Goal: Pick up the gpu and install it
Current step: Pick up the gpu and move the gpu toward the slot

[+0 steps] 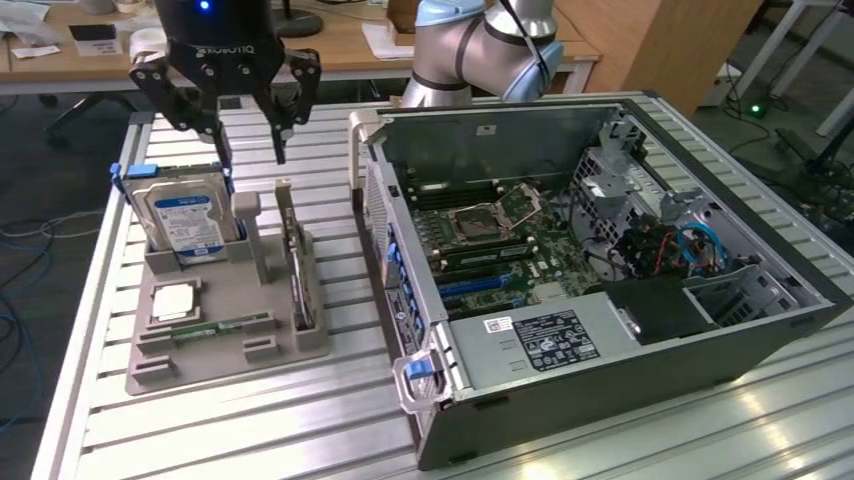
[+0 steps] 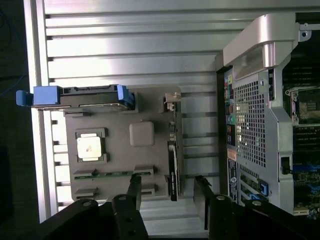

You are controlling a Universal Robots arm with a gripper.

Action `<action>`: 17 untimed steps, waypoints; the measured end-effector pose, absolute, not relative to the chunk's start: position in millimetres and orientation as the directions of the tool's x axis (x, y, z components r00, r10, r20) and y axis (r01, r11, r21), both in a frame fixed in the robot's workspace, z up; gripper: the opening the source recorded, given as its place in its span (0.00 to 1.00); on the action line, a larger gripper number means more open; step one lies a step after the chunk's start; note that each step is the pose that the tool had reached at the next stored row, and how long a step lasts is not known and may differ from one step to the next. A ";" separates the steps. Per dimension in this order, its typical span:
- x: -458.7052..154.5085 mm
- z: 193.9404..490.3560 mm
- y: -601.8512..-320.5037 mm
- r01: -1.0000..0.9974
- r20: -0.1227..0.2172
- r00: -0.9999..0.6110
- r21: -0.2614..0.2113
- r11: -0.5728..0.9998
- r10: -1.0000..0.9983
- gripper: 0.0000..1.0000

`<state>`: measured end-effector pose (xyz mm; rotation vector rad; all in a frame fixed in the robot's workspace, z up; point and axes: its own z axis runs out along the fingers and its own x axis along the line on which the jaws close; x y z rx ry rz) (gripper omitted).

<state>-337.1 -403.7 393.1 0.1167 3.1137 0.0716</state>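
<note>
Exterior view: the gripper (image 1: 251, 148) hangs above the grey moulded tray (image 1: 214, 368) on the ribbed aluminium table (image 1: 267, 430), its black fingers (image 1: 220, 150) spread apart, holding nothing; the gpu (image 1: 302, 285), a thin flat card, stands on edge in a tray slot on the side nearest the open computer case (image 1: 601, 360); its long axis runs from the tray's far end to its near end, the metal bracket (image 1: 284, 205) upright at the far end.

Wrist view: the gpu (image 2: 173, 167) shows edge-on as a narrow dark strip; the fingers (image 2: 134, 187) flank it.
</note>
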 end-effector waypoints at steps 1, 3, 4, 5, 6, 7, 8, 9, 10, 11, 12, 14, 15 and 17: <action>-337.1 392.6 -403.5 0.071 -0.023 -0.997 0.047 0.996 0.072 0.53; -337.1 391.2 -403.3 0.049 -0.023 -0.998 0.047 0.998 0.050 0.58; -337.1 390.1 -403.3 0.030 -0.023 -0.999 0.047 0.998 0.031 0.64; -337.2 389.1 -403.3 0.012 -0.023 -1.000 0.047 0.999 0.013 0.64; -337.2 387.7 -403.3 -0.006 -0.023 -1.000 0.047 0.999 -0.005 0.64; -337.1 385.9 -403.3 -0.021 -0.023 -1.000 0.047 0.999 -0.020 0.64; -336.9 384.1 -403.2 -0.027 -0.023 -0.999 0.047 0.999 -0.026 0.64; -336.7 382.3 -403.2 -0.028 -0.023 -0.999 0.047 0.999 -0.027 0.64; -336.4 380.3 -403.2 -0.027 -0.023 -0.999 0.047 0.999 -0.026 0.64; -336.1 378.5 -403.2 -0.023 -0.023 -0.999 0.047 0.999 -0.022 0.64; -336.0 376.7 -403.2 -0.017 -0.023 -1.000 0.047 0.999 -0.016 0.64; -335.3 373.3 -403.1 -0.009 -0.024 -1.000 0.046 0.999 -0.008 0.64; -334.3 371.5 -403.2 -0.009 -0.024 -1.000 0.046 0.999 -0.007 0.64; -331.1 367.6 -403.1 -0.013 -0.024 -1.000 0.046 0.999 -0.012 0.64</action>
